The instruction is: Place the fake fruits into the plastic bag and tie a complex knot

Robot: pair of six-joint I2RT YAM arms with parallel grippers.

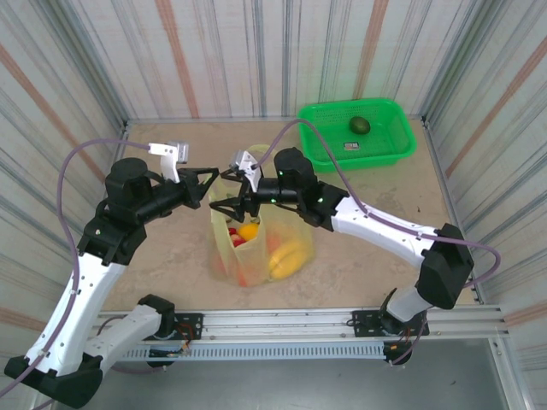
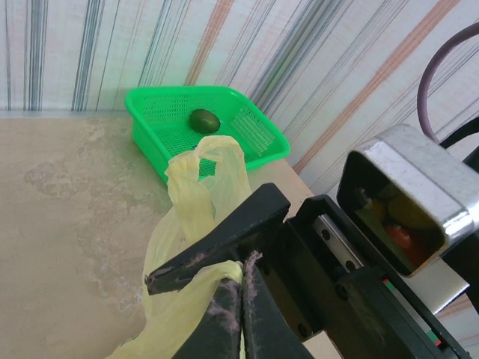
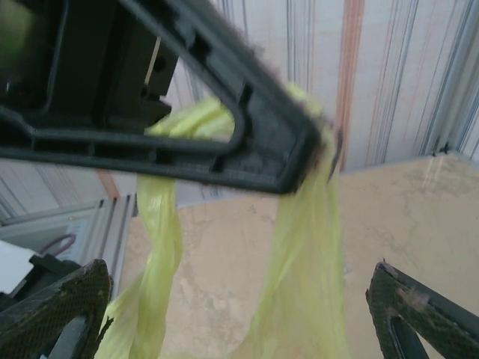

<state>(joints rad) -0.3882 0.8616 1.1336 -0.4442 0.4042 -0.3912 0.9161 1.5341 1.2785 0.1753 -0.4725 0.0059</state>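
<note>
From above, the bag [image 1: 224, 252] stood near the middle of the counter [image 1: 162, 248], mouth up. A banana [image 1: 288, 256], an orange [image 1: 249, 231] and a red fruit [image 1: 237, 242] lay inside. The left hand [image 1: 209, 181] met its top edge from the left. The right hand [image 1: 224, 190] sat just beside it from the right. In the upper right of the frame a green basket [image 1: 325, 147] held one dark green fruit [image 1: 359, 125], not yet bagged.

From the left wrist, that hand's fingers were pressed together at the lower middle of the frame, with pale yellow film pinched between them. A loop handle [image 2: 211, 168] stood up loose above the fingers. The basket sat beyond it near the top of the frame.

From the right wrist, the right hand's two fingers stood far apart in the lower corners, gripping nothing. Two strips of film hung between them without touching either. They came down from the tip of the left hand's finger, which crossed the upper half of the frame.

By my reckoning most of the loading was done. One fruit was left to fetch, and the tying had not begun, since the handles were still unknotted.
</note>
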